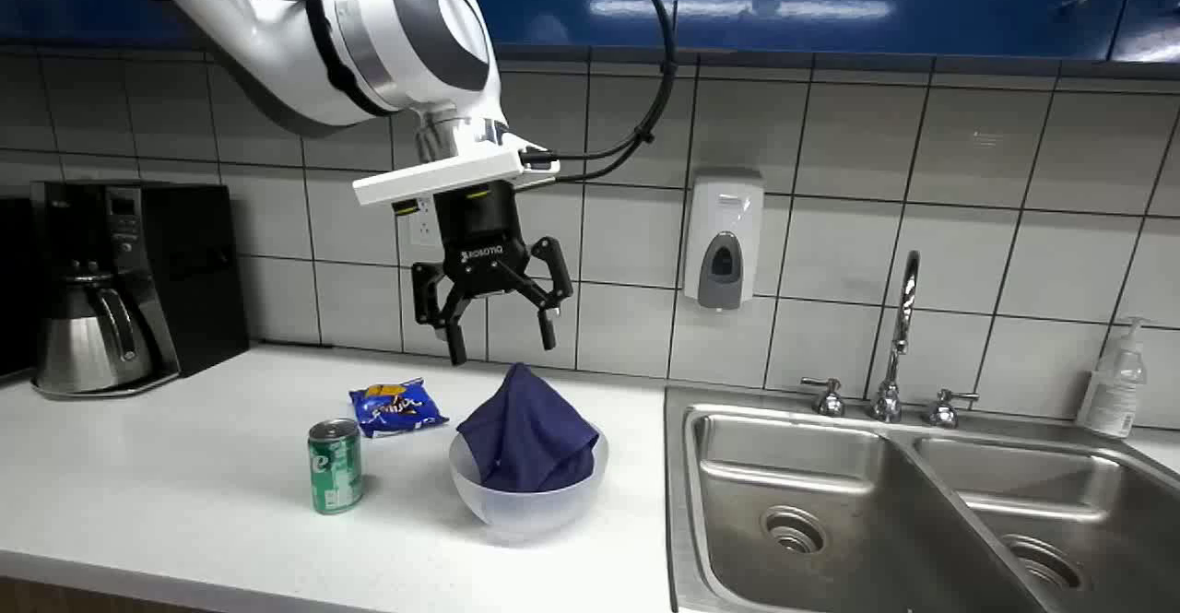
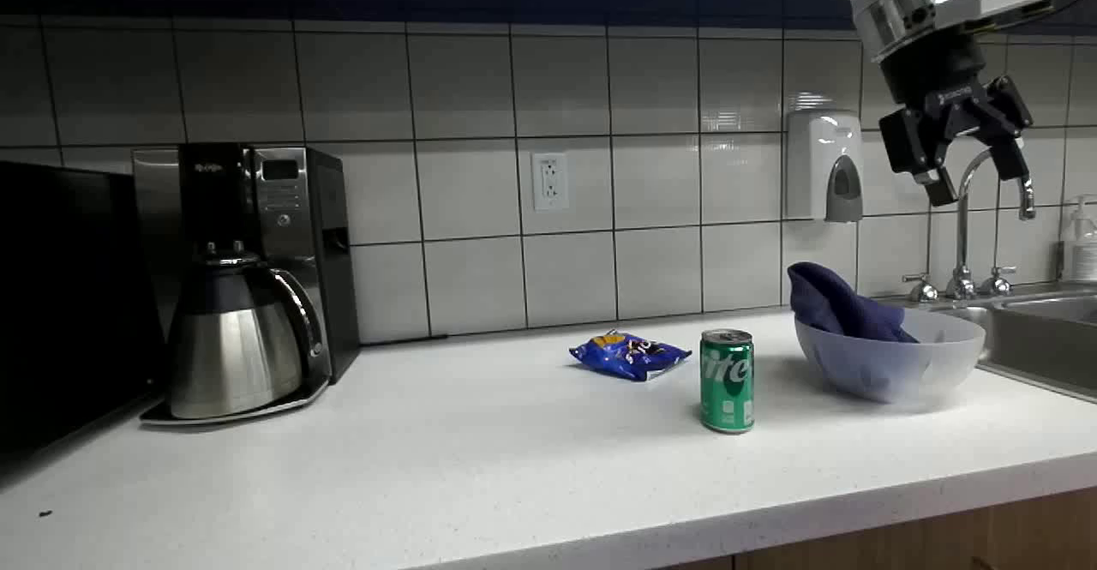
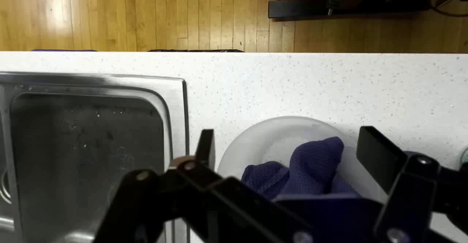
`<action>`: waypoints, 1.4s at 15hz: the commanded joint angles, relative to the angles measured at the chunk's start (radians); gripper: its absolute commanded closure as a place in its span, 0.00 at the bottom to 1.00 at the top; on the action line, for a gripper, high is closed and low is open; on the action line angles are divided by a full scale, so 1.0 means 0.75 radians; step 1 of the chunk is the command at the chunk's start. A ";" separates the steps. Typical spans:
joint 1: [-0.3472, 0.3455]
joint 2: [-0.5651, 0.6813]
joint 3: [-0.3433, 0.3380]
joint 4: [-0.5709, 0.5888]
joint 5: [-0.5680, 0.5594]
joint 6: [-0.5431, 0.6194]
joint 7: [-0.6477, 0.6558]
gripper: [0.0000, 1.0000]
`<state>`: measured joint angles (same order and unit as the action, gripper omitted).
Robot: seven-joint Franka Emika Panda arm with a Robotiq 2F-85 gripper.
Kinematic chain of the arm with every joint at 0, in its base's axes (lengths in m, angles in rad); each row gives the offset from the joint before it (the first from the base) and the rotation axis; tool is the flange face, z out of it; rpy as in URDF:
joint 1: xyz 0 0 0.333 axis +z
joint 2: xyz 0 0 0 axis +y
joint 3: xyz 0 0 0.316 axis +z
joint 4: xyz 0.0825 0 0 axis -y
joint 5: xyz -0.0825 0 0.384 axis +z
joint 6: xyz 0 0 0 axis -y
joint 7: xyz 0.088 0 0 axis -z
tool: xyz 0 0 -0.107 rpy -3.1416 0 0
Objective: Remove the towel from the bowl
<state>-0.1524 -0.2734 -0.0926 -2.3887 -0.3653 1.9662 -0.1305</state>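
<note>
A dark blue-purple towel (image 1: 530, 438) lies bunched in a frosted, translucent bowl (image 1: 525, 509), with a peak rising above the rim. In an exterior view the towel (image 2: 844, 309) leans over the left rim of the bowl (image 2: 891, 371). My gripper (image 1: 502, 337) is open and empty, above the bowl and apart from the towel. It also hangs higher than the bowl in an exterior view (image 2: 984, 195). In the wrist view the towel (image 3: 314, 162) and bowl (image 3: 252, 140) show between the spread fingers (image 3: 290, 151); the gripper body hides their lower part.
A green Sprite can (image 1: 336, 470) and a blue snack bag (image 1: 396, 407) stand beside the bowl on the white counter (image 1: 184, 475). A steel sink (image 1: 680, 484) with a faucet (image 1: 899, 336) lies at the other side. A coffee maker (image 2: 326, 253) and wall soap dispenser (image 1: 724, 240) are behind.
</note>
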 commanded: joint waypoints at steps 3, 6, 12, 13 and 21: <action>0.014 0.001 -0.012 0.002 -0.003 -0.003 0.003 0.00; 0.014 0.001 -0.012 0.002 -0.003 -0.003 0.003 0.00; 0.022 0.050 -0.006 0.009 -0.009 0.088 0.038 0.00; 0.023 0.068 -0.006 0.010 -0.009 0.122 0.045 0.00; 0.017 0.294 -0.012 0.047 -0.015 0.457 0.102 0.00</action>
<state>-0.1429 -0.1194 -0.0948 -2.3860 -0.3638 2.2328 -0.0959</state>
